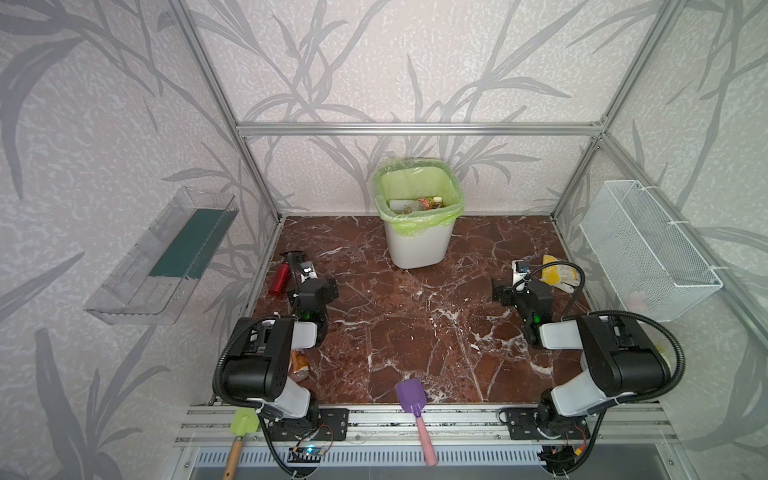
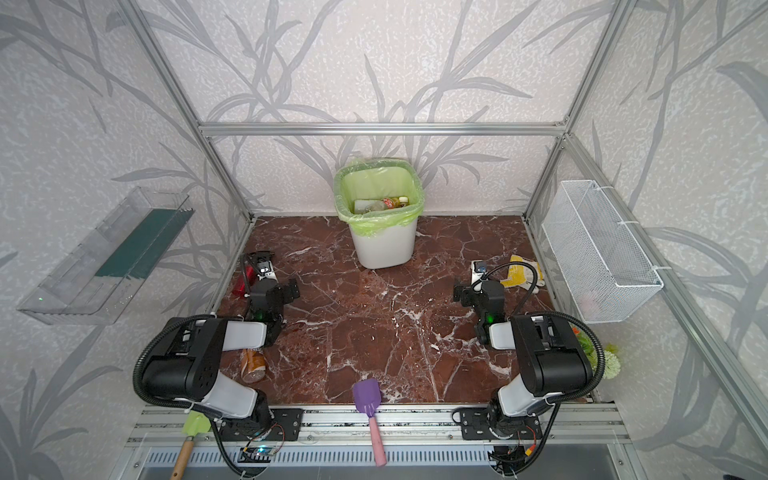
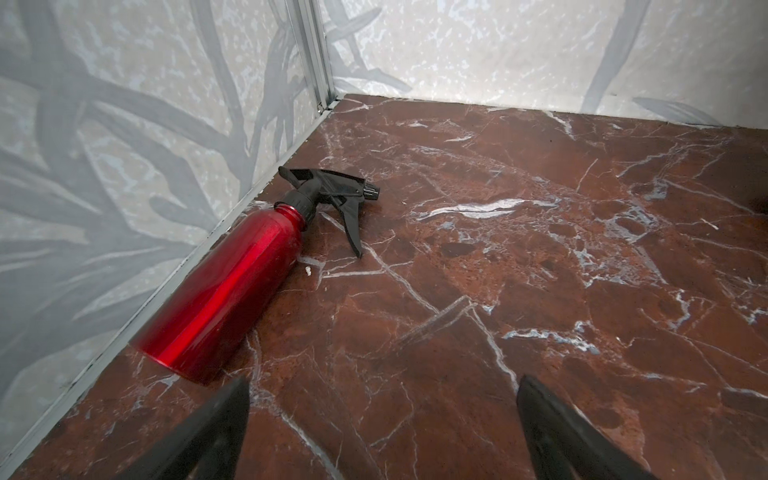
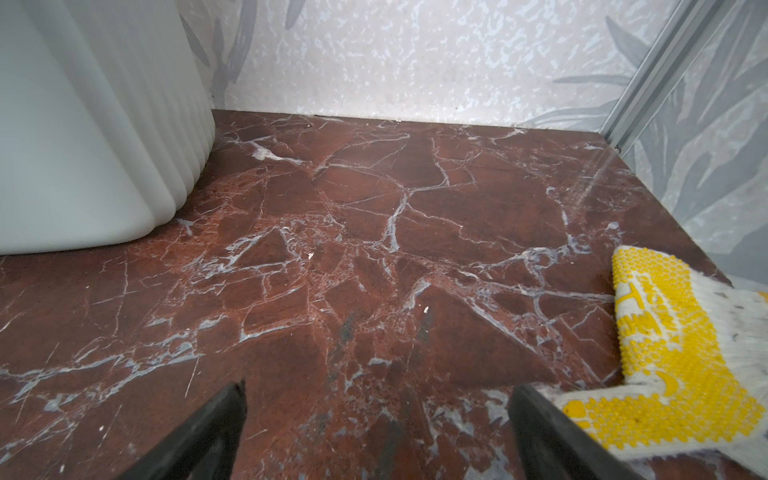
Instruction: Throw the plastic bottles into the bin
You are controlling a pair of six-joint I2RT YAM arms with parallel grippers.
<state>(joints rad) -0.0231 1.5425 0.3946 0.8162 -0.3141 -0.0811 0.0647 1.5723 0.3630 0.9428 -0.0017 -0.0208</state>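
Left gripper spread empty, right gripper likewise, white green-lined bin, seemingly clear bottles inside

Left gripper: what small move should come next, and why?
Probably draw the left gripper back toward its base, to the brown-labelled bottle lying under its forearm. It looks like the only plastic bottle remaining on the table; other bottles lie in the bin. The gripper is open, empty, facing only the red spray bottle.
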